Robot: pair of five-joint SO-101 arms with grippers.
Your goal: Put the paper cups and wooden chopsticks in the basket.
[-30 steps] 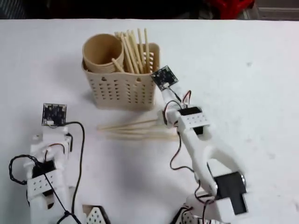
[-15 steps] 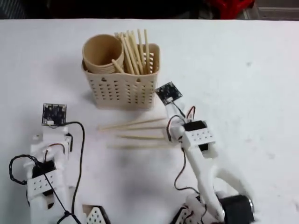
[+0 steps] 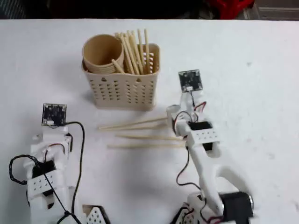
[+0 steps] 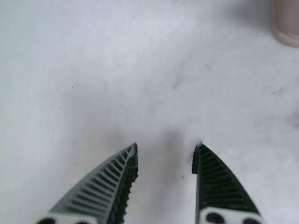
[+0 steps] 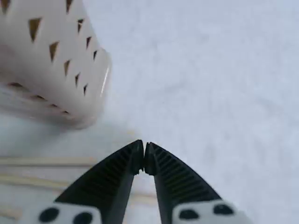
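right gripper point(image 5: 144, 158) pinched together, empty, at the ends of loose chopsticks point(image 3: 140, 135) (flat on the table) | left gripper point(image 4: 166, 151) parted, empty | basket point(image 3: 124, 88) holds paper cups point(image 3: 102, 51) beside standing chopsticks point(image 3: 135, 46) | table point(image 3: 243, 60) stretches wide rightward of the basket

Right gripper point(image 5: 143, 157) with tips pressed together above white table point(image 5: 210, 70), near perforated basket point(image 5: 51, 60) corner; alongside, blurred pale sticks, probably chopsticks point(image 5: 46, 161).
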